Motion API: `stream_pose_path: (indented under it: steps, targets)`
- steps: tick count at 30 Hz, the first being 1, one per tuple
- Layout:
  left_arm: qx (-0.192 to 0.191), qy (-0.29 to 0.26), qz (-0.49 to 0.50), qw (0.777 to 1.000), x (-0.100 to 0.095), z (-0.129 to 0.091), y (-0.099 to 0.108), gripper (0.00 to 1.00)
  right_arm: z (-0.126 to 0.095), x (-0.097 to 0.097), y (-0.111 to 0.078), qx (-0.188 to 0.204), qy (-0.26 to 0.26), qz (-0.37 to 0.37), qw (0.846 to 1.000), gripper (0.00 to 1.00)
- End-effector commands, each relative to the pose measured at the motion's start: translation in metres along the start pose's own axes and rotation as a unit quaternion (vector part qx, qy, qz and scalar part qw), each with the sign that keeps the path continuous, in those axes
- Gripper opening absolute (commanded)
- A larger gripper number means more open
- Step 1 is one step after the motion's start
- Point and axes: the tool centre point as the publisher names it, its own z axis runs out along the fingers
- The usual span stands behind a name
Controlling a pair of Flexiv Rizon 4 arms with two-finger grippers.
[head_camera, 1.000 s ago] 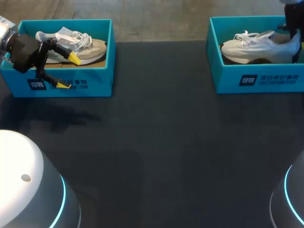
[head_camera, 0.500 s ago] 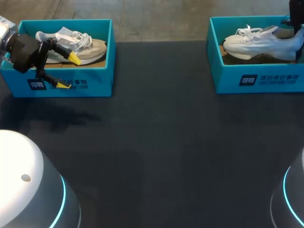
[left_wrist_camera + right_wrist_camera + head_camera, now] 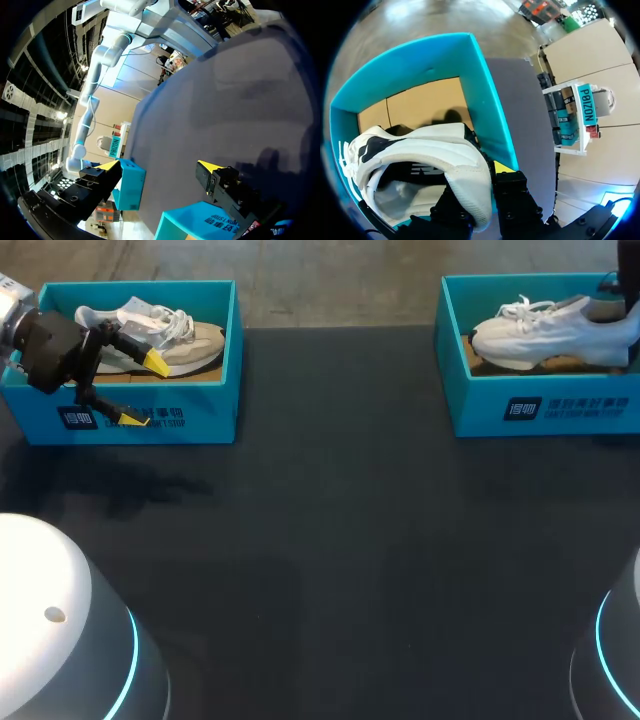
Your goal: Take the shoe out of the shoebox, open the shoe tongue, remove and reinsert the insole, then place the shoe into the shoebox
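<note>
Claw on heel: the right gripper (image 3: 485,176) pinches the heel of the white shoe (image 3: 415,150), which lies in the right shoebox (image 3: 540,405) at the far right corner of the desk (image 3: 330,540). Its long axis runs along the far edge, toe toward the middle. The left gripper (image 3: 145,390), fingers spread and empty, hangs astride the front wall of the left shoebox (image 3: 200,400), far left corner. Two boxes, one shoe in each; the lift looks to be the right arm's.
</note>
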Motion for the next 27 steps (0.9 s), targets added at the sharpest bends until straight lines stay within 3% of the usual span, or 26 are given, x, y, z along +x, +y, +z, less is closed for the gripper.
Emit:
stream_pose_path:
  steps: [1, 27]
  targets:
    - [0.001, 0.002, 0.000, 1.000, 0.000, -0.001, 0.001, 1.00, 0.000, -0.007, -0.008, -0.012, 0.002, -0.007, 1.000, 0.00]
    - [0.001, 0.002, 0.000, 1.000, 0.000, -0.001, 0.001, 1.00, 0.015, -0.018, -0.044, -0.015, 0.007, -0.044, 0.999, 0.00]
